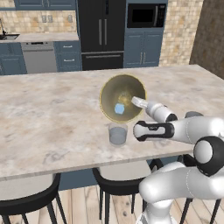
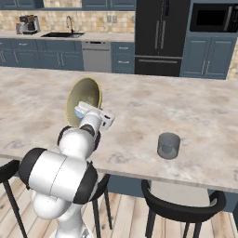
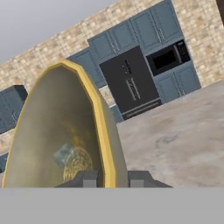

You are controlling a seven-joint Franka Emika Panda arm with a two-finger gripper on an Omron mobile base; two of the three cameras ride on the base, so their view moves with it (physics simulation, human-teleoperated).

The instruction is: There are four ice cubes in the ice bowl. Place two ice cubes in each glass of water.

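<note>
Olive-gold ice bowl [image 1: 121, 97] is held tipped up above the marble bench [image 1: 48, 118] in the left base view, its yellowish inside facing the camera, one pale blue ice cube [image 1: 119, 108] low inside it; the gripper [image 1: 139, 102] is at the bowl's right rim. One glass of water [image 1: 117, 134] stands just in front of the bowl near the bench edge; whether it holds any cube I cannot tell. Right base view: bowl [image 2: 85, 96] tilted, seen edge-on behind the gripper [image 2: 91, 114], pale blue visible at the hand; second glass [image 2: 168, 145] stands well apart to the right, near the front edge. Hand view: fingers [image 3: 86, 179] are closed on the bowl's gold rim [image 3: 101, 127], one on each side of it, and a cube [image 3: 64, 153] lies faintly against the inside wall. Judgement: the grip is on the bowl, not on a cube, so the step in hand looks like tipping the bowl. Next move calls for keeping hold of the rim and tipping the bowl over a glass. Risk: bowl knocking the near glass. Bar stools [image 1: 119, 183] below; fridge [image 1: 101, 30] and microwave [image 1: 146, 15] behind, well clear.
</note>
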